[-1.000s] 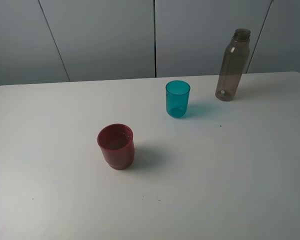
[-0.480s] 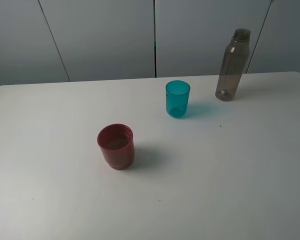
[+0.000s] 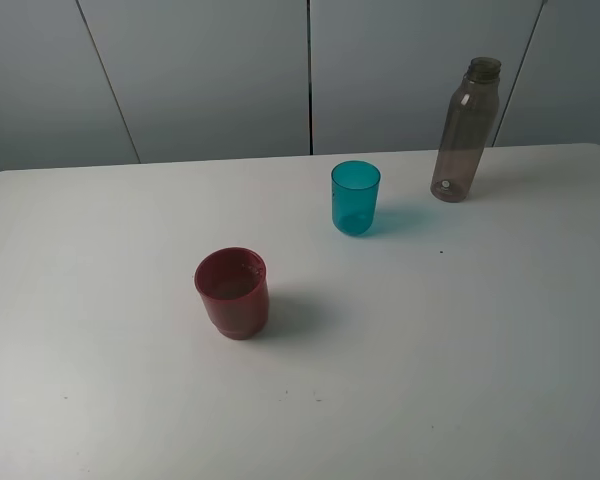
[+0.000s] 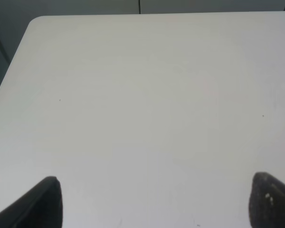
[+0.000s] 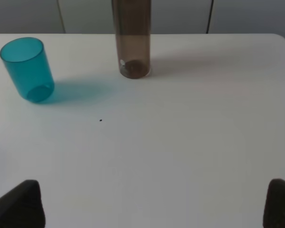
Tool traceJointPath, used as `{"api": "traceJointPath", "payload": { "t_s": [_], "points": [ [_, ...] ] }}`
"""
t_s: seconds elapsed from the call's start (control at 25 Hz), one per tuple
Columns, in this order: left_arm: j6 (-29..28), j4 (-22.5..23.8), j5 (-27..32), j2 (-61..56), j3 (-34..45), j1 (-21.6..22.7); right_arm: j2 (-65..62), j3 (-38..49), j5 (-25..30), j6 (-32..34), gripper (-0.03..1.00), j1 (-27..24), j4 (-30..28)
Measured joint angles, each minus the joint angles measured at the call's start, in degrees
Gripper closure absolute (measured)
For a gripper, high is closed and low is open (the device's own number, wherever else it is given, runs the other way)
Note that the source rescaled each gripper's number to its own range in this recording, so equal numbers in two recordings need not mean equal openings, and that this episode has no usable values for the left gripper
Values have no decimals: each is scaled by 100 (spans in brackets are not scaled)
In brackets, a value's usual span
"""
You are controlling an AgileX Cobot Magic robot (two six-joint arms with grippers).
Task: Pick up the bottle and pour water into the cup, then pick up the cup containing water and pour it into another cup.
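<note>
The tall smoky grey-brown bottle (image 3: pixel 465 130) stands upright near the back right of the white table (image 3: pixel 100 300); its lower body (image 5: pixel 132 40) shows in the right wrist view. The teal cup (image 3: pixel 355 198) stands upright to its left, also seen as the teal tumbler (image 5: pixel 27 69). The dark red cup (image 3: pixel 232 292) stands nearer the front, left of centre. Neither arm appears in the high view. My right gripper (image 5: pixel 154 204) is open, well short of the bottle, nothing between its fingers. My left gripper (image 4: pixel 154 202) is open over bare table.
Grey wall panels (image 3: pixel 210 75) rise behind the table's far edge. The table's left corner and edge (image 4: pixel 26 33) show in the left wrist view. A small dark speck (image 5: pixel 100 120) lies on the table between the right gripper and the cup.
</note>
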Motion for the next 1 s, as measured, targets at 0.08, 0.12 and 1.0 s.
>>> {"api": "traceJointPath", "payload": {
  "t_s": [0.08,0.12,1.0],
  "points": [
    [0,0,0,0,0,0,0,0,0,-24,-3,-232,143],
    [0,0,0,0,0,0,0,0,0,-106,-3,-368,317],
    [-13,0,0,0,0,0,0,0,11,-1707,-3,-1323,1481]
  ]
}}
